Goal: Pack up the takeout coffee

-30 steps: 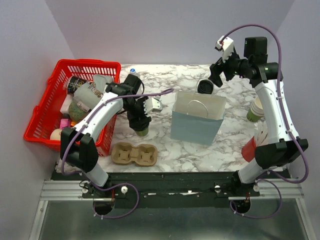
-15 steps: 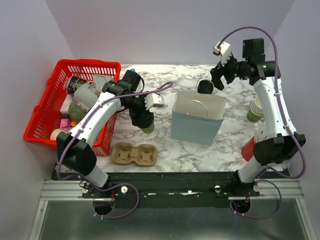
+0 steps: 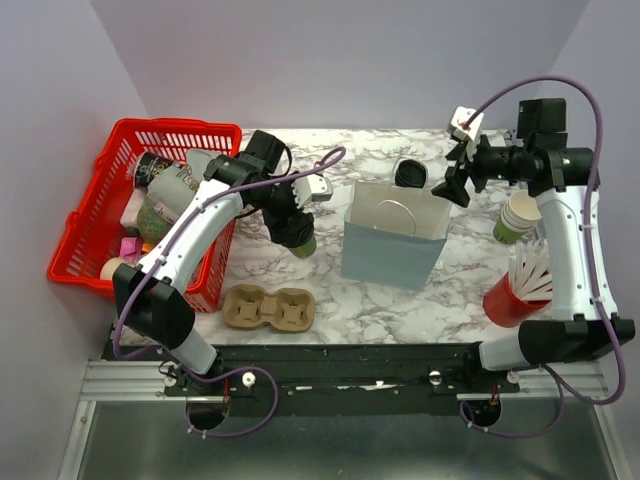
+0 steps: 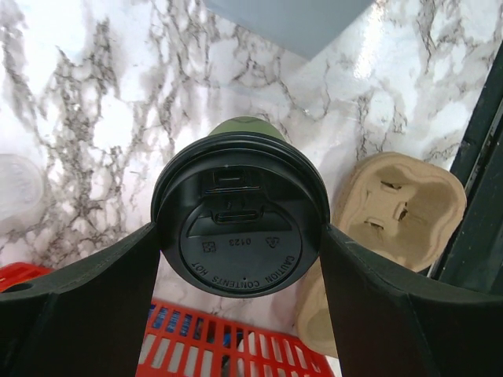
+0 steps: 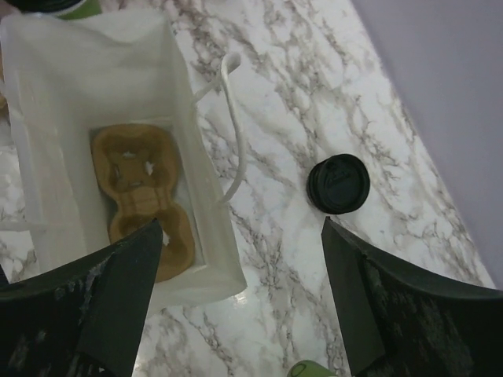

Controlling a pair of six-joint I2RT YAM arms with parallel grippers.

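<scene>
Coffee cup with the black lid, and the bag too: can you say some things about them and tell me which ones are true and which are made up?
1. The left hand is holding the coffee cup with its lid on. True.
2. The paper bag has nothing in it. False: a cardboard cup carrier lies at the bottom.
3. A loose black lid lies on the table beside the bag. True.
4. The right hand is gripping the bag's handle. False: it is open and holds nothing.
5. The red cup has white sticks in it. True.
</scene>
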